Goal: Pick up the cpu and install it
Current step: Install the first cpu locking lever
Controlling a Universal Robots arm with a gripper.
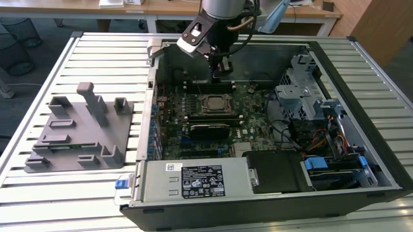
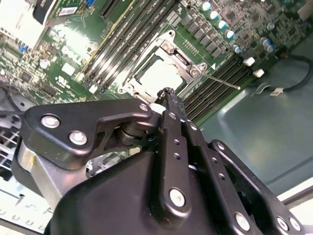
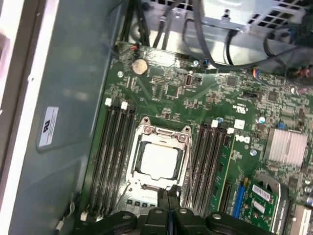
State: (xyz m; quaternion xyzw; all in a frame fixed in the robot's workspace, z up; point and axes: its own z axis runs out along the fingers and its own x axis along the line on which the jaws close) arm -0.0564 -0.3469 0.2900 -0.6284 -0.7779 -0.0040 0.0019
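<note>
The cpu (image 1: 214, 103) is a pale silvery square lying flat inside the metal socket frame on the green motherboard of the open computer case (image 1: 335, 77). Both wrist views show it too, seated in the frame (image 2: 159, 76) (image 3: 156, 161). My gripper (image 1: 221, 72) hangs over the far part of the case, above and a little behind the socket. Its black fingers (image 2: 168, 100) are pressed together with nothing between them. Seen in the first wrist view, the gripper (image 3: 168, 196) sits just off the socket's edge.
A grey plastic tray with upright posts (image 1: 81, 130) stands on the slatted table at the exterior view's left. Inside the case are a black ribbed block (image 1: 210, 129), memory slots (image 3: 115, 156), a silver power supply (image 1: 193, 180), a drive cage (image 1: 303, 92) and loose cables (image 1: 322, 140).
</note>
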